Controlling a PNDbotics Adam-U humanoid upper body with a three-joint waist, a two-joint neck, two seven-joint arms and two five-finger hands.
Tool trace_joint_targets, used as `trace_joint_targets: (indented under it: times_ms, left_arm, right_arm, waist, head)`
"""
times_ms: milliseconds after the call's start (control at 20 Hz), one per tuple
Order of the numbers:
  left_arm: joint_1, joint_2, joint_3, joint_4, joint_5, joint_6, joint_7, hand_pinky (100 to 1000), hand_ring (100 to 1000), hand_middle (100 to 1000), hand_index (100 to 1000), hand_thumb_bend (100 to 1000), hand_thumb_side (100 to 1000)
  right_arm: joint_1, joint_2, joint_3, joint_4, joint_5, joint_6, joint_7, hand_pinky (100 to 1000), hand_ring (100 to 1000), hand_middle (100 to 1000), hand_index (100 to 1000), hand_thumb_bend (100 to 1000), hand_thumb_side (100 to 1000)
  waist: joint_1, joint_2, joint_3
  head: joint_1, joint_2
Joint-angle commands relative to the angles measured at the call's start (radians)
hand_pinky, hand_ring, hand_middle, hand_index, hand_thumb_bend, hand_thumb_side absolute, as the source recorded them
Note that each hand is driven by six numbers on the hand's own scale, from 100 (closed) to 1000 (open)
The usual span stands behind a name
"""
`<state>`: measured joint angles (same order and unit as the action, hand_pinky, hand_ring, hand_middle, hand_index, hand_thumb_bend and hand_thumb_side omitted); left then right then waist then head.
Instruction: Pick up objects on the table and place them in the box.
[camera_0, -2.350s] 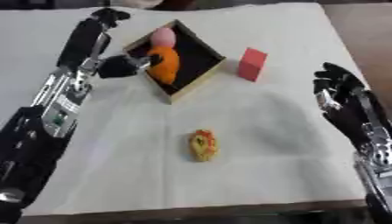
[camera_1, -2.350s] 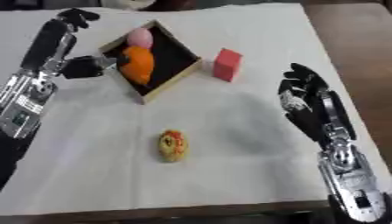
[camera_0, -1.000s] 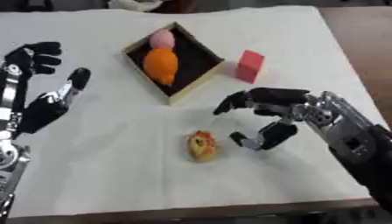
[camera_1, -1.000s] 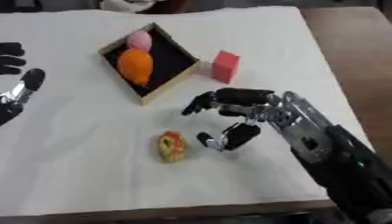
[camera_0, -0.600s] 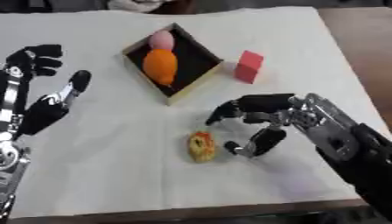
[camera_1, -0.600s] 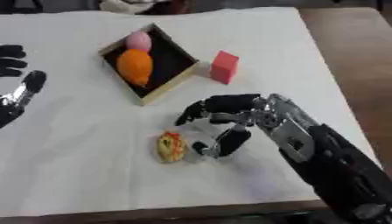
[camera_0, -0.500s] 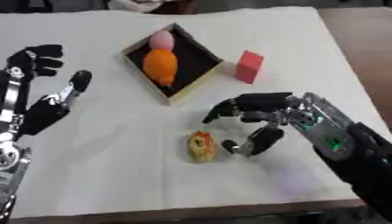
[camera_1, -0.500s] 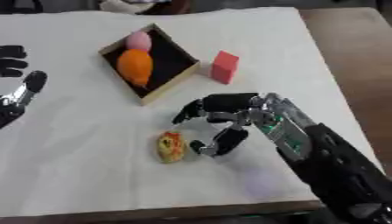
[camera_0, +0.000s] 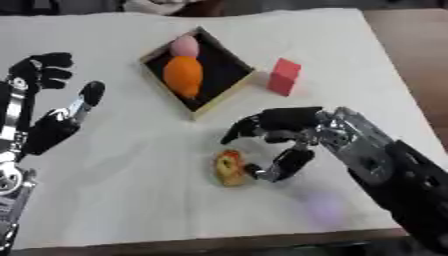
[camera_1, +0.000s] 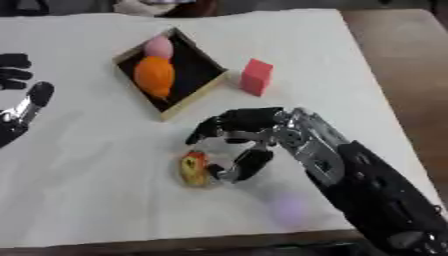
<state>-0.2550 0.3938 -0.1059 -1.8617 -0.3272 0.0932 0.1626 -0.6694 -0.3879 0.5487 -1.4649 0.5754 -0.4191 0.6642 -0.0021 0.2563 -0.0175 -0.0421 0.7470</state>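
1. The white table (camera_0: 131, 200) carries everything; nothing blocks the path to the box.
2. The right hand (camera_0: 293, 135), fingers spread and half curled but holding nothing, hovers just beside the target at its 3 o'clock.
3. The left hand (camera_0: 52, 125) idles open at 9 o'clock.
4. The box (camera_0: 229, 85), at 12 o'clock, holds an orange item (camera_0: 184, 75) and a pink item (camera_0: 185, 45).
5. A red block (camera_0: 283, 76) waits beside the box.
6. The small yellow-orange object (camera_0: 228, 168), perhaps a soft toy, looks light; pinch it across its narrow sides.
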Motion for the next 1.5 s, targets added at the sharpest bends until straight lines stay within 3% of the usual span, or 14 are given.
trace_joint_targets:
  times_ms: [50,150,300,350,700,900,1250,1500]
  left_arm:
    - [-0.006,0.007,0.008,-0.011,-0.005,0.000,-0.004,704,706,688,795,641,687]
    - [-0.005,0.006,0.008,-0.010,-0.005,0.000,-0.003,704,706,687,795,641,687]
    - [-0.005,0.005,0.007,-0.009,-0.004,0.000,-0.003,704,706,687,795,641,687]
    - [-0.005,0.005,0.007,-0.009,-0.004,0.000,-0.003,704,706,687,795,638,689]
    - [-0.004,0.002,0.007,-0.006,-0.003,0.000,-0.001,703,706,687,795,632,692]
    - [-0.005,0.002,0.008,-0.007,-0.002,0.000,0.001,703,706,687,795,628,693]
    - [-0.004,0.002,0.007,-0.013,0.002,-0.002,0.000,704,706,686,795,620,695]
    - [-0.004,0.000,0.004,-0.015,0.004,-0.002,-0.003,705,706,686,795,613,696]
  right_arm:
    - [-0.013,0.000,0.004,-0.015,0.004,-0.012,0.013,834,859,843,907,100,400]
    - [-0.012,0.002,0.005,-0.014,0.000,-0.015,0.007,828,852,832,845,100,369]
    - [-0.010,0.004,0.004,-0.010,0.004,-0.016,-0.014,828,852,832,845,100,369]
    - [-0.010,0.005,-0.001,-0.008,0.007,-0.013,-0.025,815,831,801,715,100,290]
    - [-0.014,0.024,-0.034,0.051,0.094,-0.002,-0.248,782,774,720,554,100,150]
    - [-0.027,0.033,-0.049,0.074,0.132,-0.002,-0.347,775,761,697,478,100,124]
    - [-0.123,0.020,-0.100,0.061,0.107,0.044,-0.401,778,760,697,483,100,114]
    - [-0.214,0.025,-0.139,0.139,0.080,0.089,-0.402,778,759,698,487,100,114]
  waist:
    - [-0.007,-0.030,0.002]
    - [-0.008,-0.030,0.002]
    - [-0.008,-0.030,0.001]
    - [-0.008,-0.030,0.001]
    - [-0.007,-0.031,0.002]
    - [-0.007,-0.032,0.003]
    - [-0.006,-0.036,0.007]
    - [-0.007,-0.038,0.019]
  head:
    - [-0.004,-0.004]
    - [-0.005,-0.005]
    - [-0.005,-0.006]
    - [-0.004,-0.006]
    - [-0.005,-0.007]
    - [-0.005,-0.008]
    - [-0.004,-0.005]
    - [-0.009,-0.004]
